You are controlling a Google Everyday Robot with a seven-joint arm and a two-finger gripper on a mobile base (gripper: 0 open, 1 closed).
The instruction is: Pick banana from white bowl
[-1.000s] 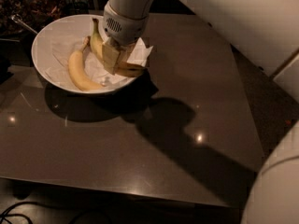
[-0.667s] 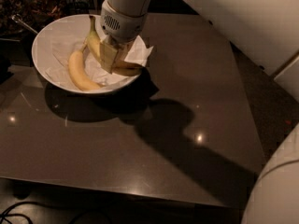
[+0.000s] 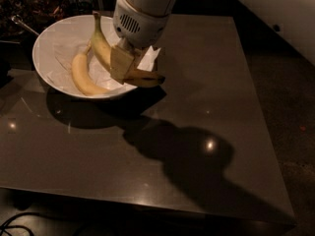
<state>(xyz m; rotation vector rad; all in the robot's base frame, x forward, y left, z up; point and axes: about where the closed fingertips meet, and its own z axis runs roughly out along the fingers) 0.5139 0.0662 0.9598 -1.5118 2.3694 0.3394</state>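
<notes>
The white bowl (image 3: pixel 49 38) with crinkled paper lining stands at the table's back left. My gripper (image 3: pixel 124 65) hangs over the bowl's right rim and is shut on the banana (image 3: pixel 101 45), the slimmer deep-yellow one. Its dark stem points up and back, and its brownish end (image 3: pixel 147 79) sticks out to the right past the rim. The banana is lifted clear of the bowl's floor. A paler, thicker banana (image 3: pixel 83 75) lies in the bowl to its left.
The dark table (image 3: pixel 197 132) stretches to the front and right, with its edge near the bottom. Dark clutter (image 3: pixel 29 4) sits behind the bowl at the back left. A thin rod (image 3: pixel 22 26) pokes toward the bowl's left rim.
My gripper has risen a little with the banana in it, and the banana now stands higher above the bowl. The paler banana has not moved.
</notes>
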